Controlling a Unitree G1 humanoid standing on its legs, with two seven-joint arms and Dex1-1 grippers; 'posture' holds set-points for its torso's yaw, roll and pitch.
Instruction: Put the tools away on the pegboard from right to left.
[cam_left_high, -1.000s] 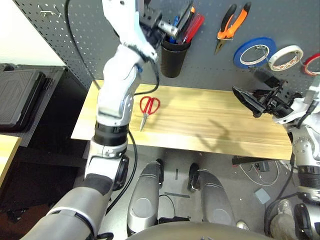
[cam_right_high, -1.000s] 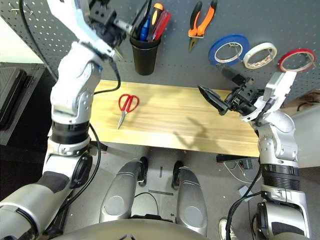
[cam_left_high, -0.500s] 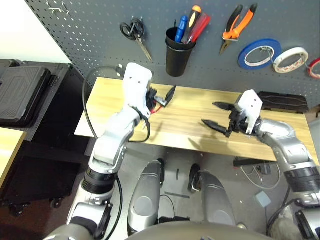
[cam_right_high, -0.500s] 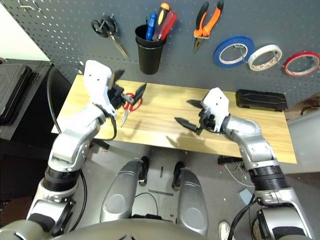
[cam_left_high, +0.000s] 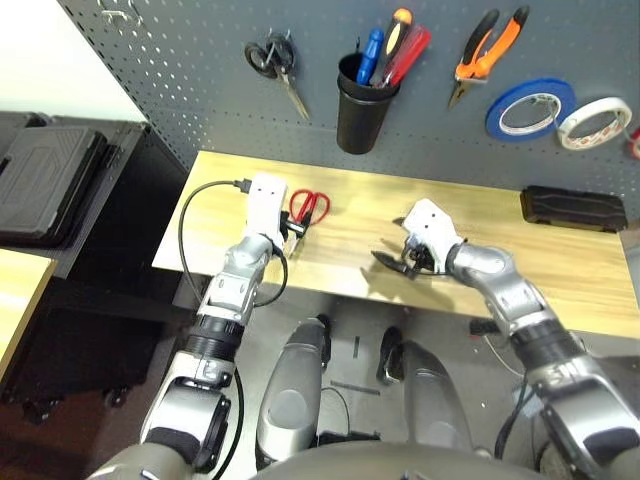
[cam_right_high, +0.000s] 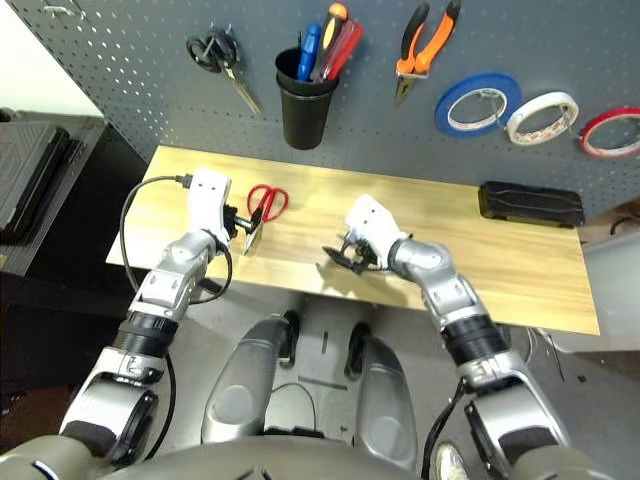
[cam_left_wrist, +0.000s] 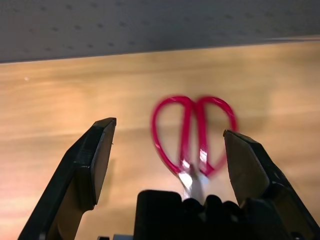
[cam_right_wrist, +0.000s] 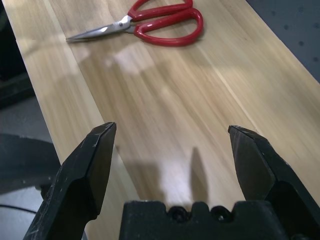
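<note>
The red-handled scissors lie flat on the wooden table, blades toward the front edge. My left gripper is low over them and open; in the left wrist view the red handles sit between its spread fingers. My right gripper hovers open near the table's front middle, with the scissors well ahead of it. On the pegboard hang the orange-and-black pliers and the red tape ring. The red-handled screwdriver stands in a black cup.
Black-handled scissors hang left of the cup. A blue tape roll and a white one hang right of the pliers. A black case lies at the table's back right. A dark cabinet stands to the left.
Both arms came down from the pegboard to the table. The left gripper dropped toward the red scissors. The right gripper swung left to the front middle. The camera also shifted.
</note>
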